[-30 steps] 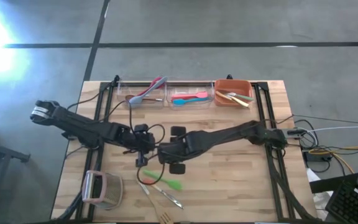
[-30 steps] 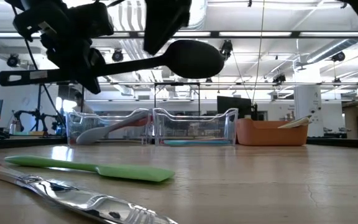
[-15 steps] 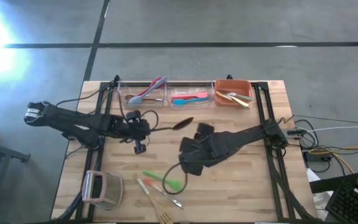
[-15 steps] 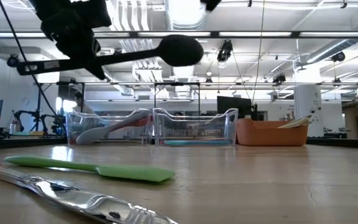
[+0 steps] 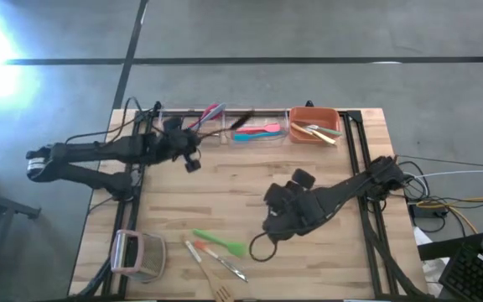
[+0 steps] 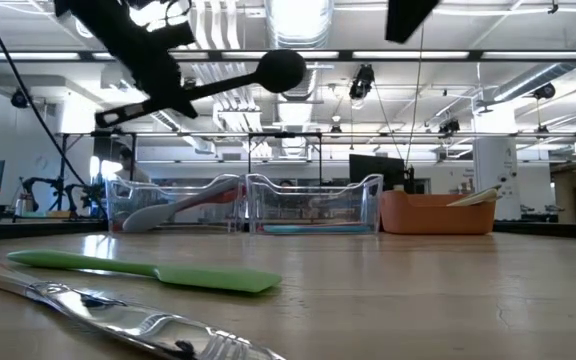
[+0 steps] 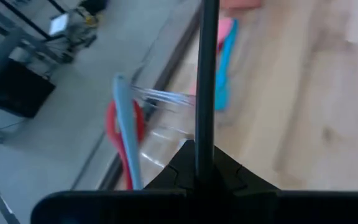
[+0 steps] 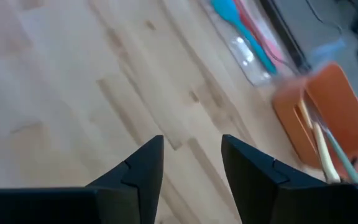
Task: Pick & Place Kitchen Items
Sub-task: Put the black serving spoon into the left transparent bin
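My left gripper (image 5: 193, 144) is shut on a black long-handled spoon (image 6: 281, 72) and holds it high over the far-left of the table. The spoon's bowl (image 5: 241, 121) hovers above the clear bins. My right gripper (image 8: 191, 168) is open and holds nothing. It hovers over bare wood right of the table's middle (image 5: 277, 220). A green spatula (image 5: 220, 244), a red-handled utensil (image 5: 198, 249), a metal utensil (image 5: 231, 269) and a wooden one (image 5: 223, 293) lie flat near the near edge. My left gripper pinches the black spoon's handle (image 7: 206, 149) between its two fingers, nearer the free end than the bowl. The fingers (image 6: 165, 88) slant down from the table's left and lie across the handle. The spoon is lifted clear and tilted, bowl end higher.
Along the far edge stand two clear bins, the left one (image 5: 193, 126) with grey and red utensils, the middle one (image 5: 258, 131) with teal and pink ones. Next to them is an orange bin (image 5: 314, 126) with wooden ones. A boxy pinkish-white handled object (image 5: 137, 254) sits near-left.
My left gripper has carried the black spoon from the table's middle up and toward the far edge, over the clear bins. My right gripper, close to the spoon a second ago, has drawn away toward the right edge.
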{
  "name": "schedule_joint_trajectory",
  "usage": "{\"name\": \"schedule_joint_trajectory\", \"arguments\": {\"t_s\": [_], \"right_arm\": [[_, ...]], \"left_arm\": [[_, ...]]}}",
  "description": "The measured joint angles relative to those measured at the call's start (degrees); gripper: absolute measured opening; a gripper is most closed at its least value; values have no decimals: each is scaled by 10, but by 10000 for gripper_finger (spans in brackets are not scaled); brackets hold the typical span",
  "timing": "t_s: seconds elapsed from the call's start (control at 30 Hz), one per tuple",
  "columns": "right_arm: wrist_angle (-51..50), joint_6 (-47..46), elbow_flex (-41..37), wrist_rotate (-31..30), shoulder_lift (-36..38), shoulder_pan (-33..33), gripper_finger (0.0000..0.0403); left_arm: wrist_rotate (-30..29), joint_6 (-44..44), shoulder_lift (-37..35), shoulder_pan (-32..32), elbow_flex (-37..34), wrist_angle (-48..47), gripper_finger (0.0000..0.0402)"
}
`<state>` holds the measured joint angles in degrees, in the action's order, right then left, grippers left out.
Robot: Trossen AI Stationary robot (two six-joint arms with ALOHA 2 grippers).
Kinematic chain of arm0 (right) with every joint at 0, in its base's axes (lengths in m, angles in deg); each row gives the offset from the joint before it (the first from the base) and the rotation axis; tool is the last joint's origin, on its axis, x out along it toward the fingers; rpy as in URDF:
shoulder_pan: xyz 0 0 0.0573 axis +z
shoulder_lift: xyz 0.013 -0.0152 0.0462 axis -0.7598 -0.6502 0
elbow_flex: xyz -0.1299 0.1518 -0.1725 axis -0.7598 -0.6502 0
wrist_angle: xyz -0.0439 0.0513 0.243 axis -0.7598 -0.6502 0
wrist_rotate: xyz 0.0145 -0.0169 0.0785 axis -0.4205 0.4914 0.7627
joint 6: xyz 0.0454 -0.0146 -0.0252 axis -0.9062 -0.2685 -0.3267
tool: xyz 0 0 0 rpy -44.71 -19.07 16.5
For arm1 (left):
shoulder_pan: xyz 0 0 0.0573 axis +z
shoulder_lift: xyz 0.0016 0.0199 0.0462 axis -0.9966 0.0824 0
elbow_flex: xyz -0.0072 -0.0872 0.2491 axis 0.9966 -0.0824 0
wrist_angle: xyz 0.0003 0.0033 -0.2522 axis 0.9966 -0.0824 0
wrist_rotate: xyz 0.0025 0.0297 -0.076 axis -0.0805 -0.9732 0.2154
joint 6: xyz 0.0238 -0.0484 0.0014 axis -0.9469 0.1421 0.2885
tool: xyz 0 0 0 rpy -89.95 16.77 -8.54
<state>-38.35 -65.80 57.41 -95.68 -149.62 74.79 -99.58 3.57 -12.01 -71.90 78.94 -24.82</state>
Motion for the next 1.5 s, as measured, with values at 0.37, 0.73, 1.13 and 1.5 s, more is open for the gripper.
{"name": "schedule_joint_trajectory", "arguments": {"t_s": [0.37, 0.73, 1.13, 1.5], "right_arm": [[59, -118, -171, -17, 90, 13, 132], [146, -70, -210, -17, 102, 13, 130], [157, -65, -211, -28, 101, 13, 123], [159, -65, -211, -30, 101, 13, 129]], "left_arm": [[68, -111, -6, 134, -106, 198, 13], [132, -181, 5, 232, -138, 312, 13], [47, -209, 78, 251, -159, 390, 13], [-18, -207, 146, 252, -159, 454, 13]]}}
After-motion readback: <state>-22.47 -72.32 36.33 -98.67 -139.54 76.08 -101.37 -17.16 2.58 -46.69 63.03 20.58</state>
